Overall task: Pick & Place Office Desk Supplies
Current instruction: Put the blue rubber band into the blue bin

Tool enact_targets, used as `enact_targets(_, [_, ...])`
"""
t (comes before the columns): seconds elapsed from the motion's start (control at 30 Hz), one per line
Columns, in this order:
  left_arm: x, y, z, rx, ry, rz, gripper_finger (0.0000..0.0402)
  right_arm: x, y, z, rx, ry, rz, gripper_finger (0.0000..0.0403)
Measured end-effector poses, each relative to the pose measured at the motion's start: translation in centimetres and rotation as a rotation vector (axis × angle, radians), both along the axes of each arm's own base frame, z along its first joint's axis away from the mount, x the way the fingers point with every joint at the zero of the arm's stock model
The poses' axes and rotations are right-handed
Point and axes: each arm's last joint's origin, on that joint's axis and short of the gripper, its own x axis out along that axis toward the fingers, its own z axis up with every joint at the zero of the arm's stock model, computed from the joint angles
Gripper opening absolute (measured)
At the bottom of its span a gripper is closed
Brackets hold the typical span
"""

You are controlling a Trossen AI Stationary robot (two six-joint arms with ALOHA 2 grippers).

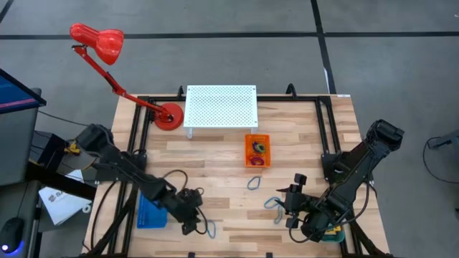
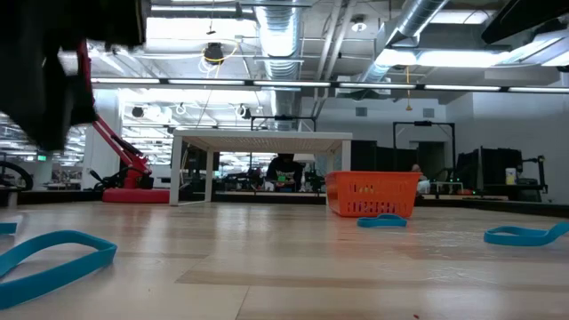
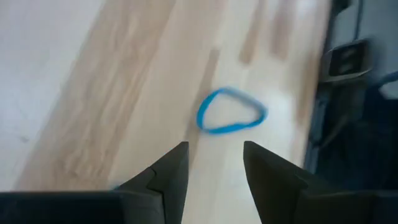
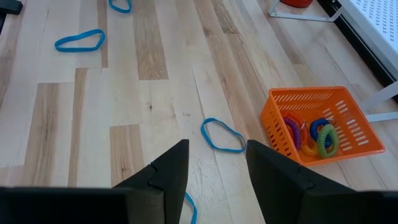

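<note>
The left gripper (image 3: 213,163) hangs with fingers narrowly parted and empty over a blue loop (image 3: 231,111) lying flat on the counter (image 1: 222,154), well away from the orange tray (image 1: 257,150). The likely slip is the fingers sliding over so thin a band and closing on wood — or nudging it aside. The right gripper (image 4: 217,167) waits near a second loop (image 4: 222,135) just beside that tray, fingers also apart and empty — coloured rings (image 4: 318,134) sit inside it.

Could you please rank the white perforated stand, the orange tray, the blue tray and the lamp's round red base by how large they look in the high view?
1. white perforated stand, clearly largest
2. blue tray, though the left arm hides part of it
3. orange tray and lamp's round red base: these look about alike, so I would not rank them.
</note>
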Motion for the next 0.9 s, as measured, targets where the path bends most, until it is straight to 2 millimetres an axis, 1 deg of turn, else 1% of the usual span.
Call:
enact_targets(0.1, [0.4,-0.1,-1.4,0.005,0.054,0.007,0.0147,0.0,0.0,0.0,-0.003,0.001,0.002,0.0157])
enact_targets(0.17, [0.5,-0.3,-1.6,0.004,0.08,0.011,0.0147,0.0,0.0,0.0,-0.003,0.001,0.002,0.0157])
enact_targets(0.37, [0.1,0.0,-1.9,0.024,0.19,0.084,0.0147,0.1,-0.1,0.0,-0.002,0.0,-0.001,0.0157])
enact_targets(0.7, [-0.1,-0.1,-1.9,-0.028,0.247,0.113,0.0146,0.1,-0.1,0.0,-0.002,0.0,-0.001,0.0157])
enact_targets(0.9, [-0.3,0.0,-2.0,-0.031,0.268,0.14,0.0129,0.1,-0.1,0.0,-0.002,0.0,-0.001,0.0157])
